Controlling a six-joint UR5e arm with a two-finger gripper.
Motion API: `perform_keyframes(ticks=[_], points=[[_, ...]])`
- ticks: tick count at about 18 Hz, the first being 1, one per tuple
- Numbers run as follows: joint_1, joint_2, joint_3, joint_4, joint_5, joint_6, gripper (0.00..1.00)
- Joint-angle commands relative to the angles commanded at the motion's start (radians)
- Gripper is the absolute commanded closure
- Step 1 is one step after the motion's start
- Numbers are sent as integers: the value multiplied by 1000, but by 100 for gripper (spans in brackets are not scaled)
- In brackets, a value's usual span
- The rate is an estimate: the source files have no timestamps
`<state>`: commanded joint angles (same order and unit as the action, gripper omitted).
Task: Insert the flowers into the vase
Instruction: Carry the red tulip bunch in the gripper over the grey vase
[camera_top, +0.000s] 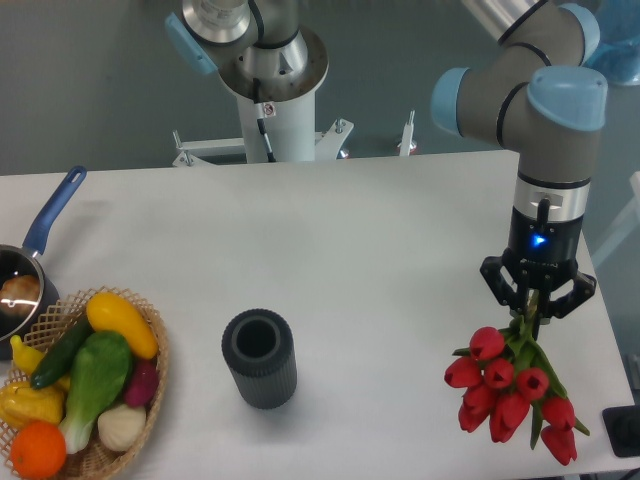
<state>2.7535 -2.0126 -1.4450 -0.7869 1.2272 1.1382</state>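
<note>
Gripping the tulips (512, 392) by their stems in my closed claw (537, 308), I worry the wide bunch snags the ribbed vase (259, 358) rim and topples it.

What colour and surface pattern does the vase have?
Dark grey with fine vertical ribbing; the fixed camera shows it.

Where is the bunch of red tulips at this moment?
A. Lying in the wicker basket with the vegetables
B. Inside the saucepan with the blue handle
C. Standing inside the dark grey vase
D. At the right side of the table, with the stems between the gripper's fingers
D. The tulips are at the table's right side, their stems running up into the gripper, far from the vase, whose mouth is empty.
</note>
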Motion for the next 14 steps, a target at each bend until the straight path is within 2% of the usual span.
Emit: perform_keyframes(ticks=[7, 14], points=[[-3, 6, -11, 0, -24, -31, 82], [-34, 6, -14, 28, -167, -71, 82]])
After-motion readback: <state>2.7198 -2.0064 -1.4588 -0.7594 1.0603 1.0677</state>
